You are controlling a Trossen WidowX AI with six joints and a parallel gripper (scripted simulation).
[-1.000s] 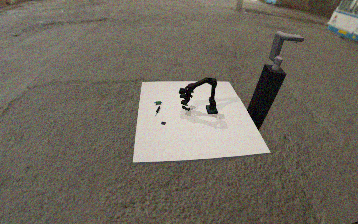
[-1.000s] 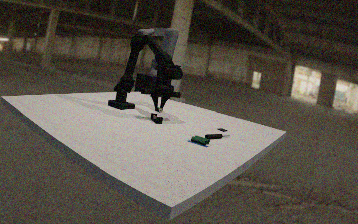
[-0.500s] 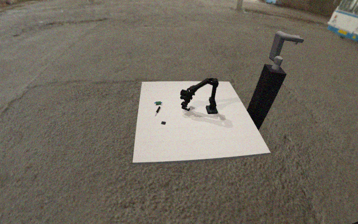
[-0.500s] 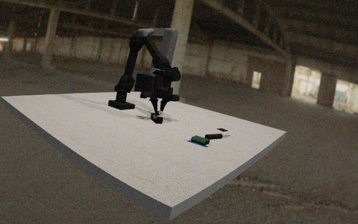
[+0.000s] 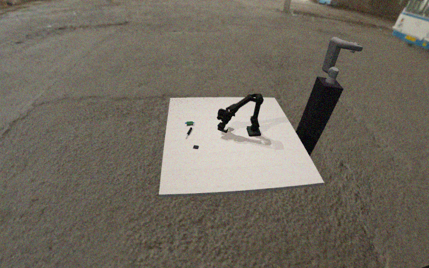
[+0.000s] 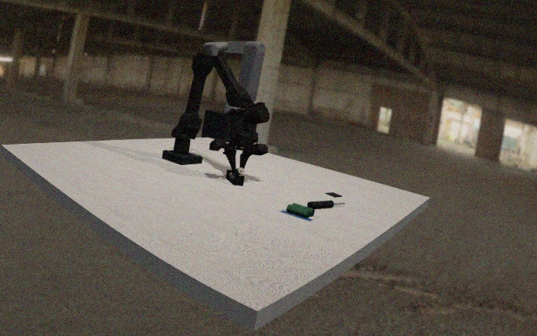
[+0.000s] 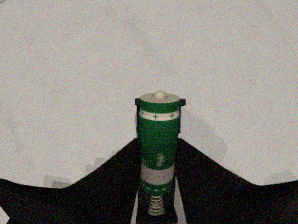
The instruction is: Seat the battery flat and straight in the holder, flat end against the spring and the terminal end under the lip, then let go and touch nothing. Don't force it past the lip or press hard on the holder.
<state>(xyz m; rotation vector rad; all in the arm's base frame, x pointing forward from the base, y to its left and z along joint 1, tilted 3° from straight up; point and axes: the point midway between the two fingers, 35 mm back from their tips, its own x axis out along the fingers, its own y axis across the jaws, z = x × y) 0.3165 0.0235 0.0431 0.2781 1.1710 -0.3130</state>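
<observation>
The green battery (image 7: pixel 159 137) is held lengthwise between the fingers of my gripper (image 7: pixel 157 144) (image 6: pixel 237 167), which is shut on it. Its pale terminal end points to the top of the wrist view, its flat end toward the coiled spring (image 7: pixel 156 205). The black holder (image 6: pixel 235 178) (image 7: pixel 156 219) is on the table under the battery. The spring shows just beyond the flat end. The holder's far-end corners show on both sides of the terminal end; the battery hides the lip between them. I cannot tell whether the terminal end is under or above the lip.
A green cylindrical object with a blue edge (image 5: pixel 189 123) (image 6: pixel 299 210), a black-handled screwdriver (image 5: pixel 189 131) (image 6: pixel 320 204) and a small dark flat square (image 5: pixel 195 146) (image 6: pixel 333 194) lie on the white table (image 5: pixel 239 169) (image 6: pixel 137 216). A grey arm on a black pedestal (image 5: pixel 319 113) stands beside the table.
</observation>
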